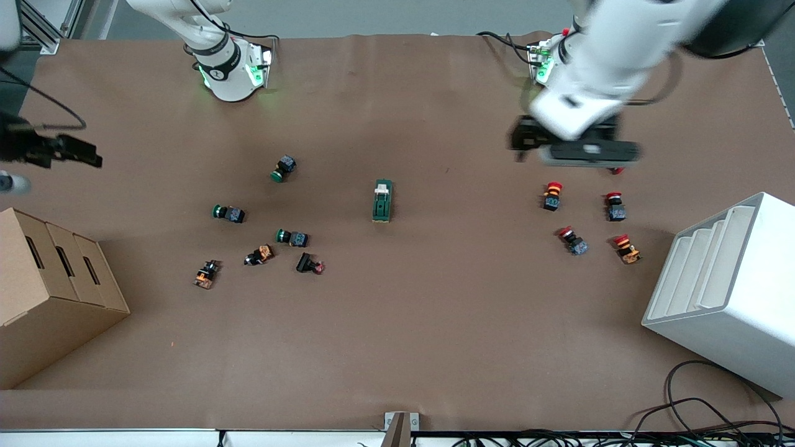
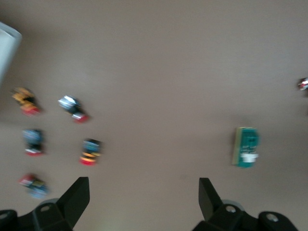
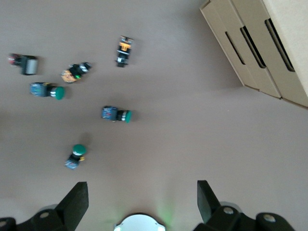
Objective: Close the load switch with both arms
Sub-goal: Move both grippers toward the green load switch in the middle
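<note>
The load switch [image 1: 382, 200], a dark green block with a white lever piece, lies at the middle of the table; it also shows in the left wrist view [image 2: 246, 147]. My left gripper [image 1: 574, 149] hangs open and empty in the air over the table near the red push buttons, toward the left arm's end. In its wrist view the left gripper [image 2: 143, 195] has its jaws wide apart with nothing between them. My right gripper [image 1: 68, 151] is up in the air over the right arm's end of the table, away from the switch. In its wrist view the right gripper [image 3: 142, 197] is open and empty.
Several green- and orange-capped push buttons [image 1: 292, 237] lie toward the right arm's end, and several red-capped ones [image 1: 553, 195] toward the left arm's end. A cardboard box [image 1: 49, 292] stands at the right arm's end. A white stepped rack [image 1: 726, 285] stands at the left arm's end.
</note>
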Controlling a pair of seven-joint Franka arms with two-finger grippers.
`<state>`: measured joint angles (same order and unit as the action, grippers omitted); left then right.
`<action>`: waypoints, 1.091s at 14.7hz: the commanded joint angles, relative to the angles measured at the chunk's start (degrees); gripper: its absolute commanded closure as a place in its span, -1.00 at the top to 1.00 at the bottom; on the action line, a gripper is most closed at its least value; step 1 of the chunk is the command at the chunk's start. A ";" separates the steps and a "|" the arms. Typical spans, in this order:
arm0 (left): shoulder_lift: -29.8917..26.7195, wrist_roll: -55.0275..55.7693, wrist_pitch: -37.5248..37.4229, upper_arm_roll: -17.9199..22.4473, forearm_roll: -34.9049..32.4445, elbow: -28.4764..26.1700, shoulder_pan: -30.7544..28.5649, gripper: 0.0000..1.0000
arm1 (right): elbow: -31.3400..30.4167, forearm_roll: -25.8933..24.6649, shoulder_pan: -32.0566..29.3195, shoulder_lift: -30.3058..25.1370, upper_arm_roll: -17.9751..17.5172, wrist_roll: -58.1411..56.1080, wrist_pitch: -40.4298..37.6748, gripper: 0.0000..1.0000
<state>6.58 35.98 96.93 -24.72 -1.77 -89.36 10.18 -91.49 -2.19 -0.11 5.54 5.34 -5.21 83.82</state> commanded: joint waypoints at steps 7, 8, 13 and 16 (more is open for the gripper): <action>18.79 48.95 16.69 -2.61 -23.94 1.30 24.51 1.00 | -0.78 9.11 10.81 5.98 -0.07 33.71 3.35 1.00; 21.34 54.14 17.93 -2.61 -28.59 1.30 26.62 1.00 | -1.84 11.05 12.92 5.98 -0.07 39.16 5.02 1.00; 30.23 73.58 19.26 -2.61 -47.06 1.47 35.77 1.00 | -8.25 16.85 24.35 6.33 -0.07 59.59 16.61 1.00; 33.75 84.22 19.17 -2.61 -56.29 0.86 40.60 1.00 | -15.27 21.77 29.63 6.59 -0.07 62.77 25.22 1.00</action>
<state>38.43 115.05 116.70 -27.43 -52.95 -89.52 48.14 -100.79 16.11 26.85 13.31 4.51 55.40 103.86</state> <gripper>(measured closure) 0.000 0.000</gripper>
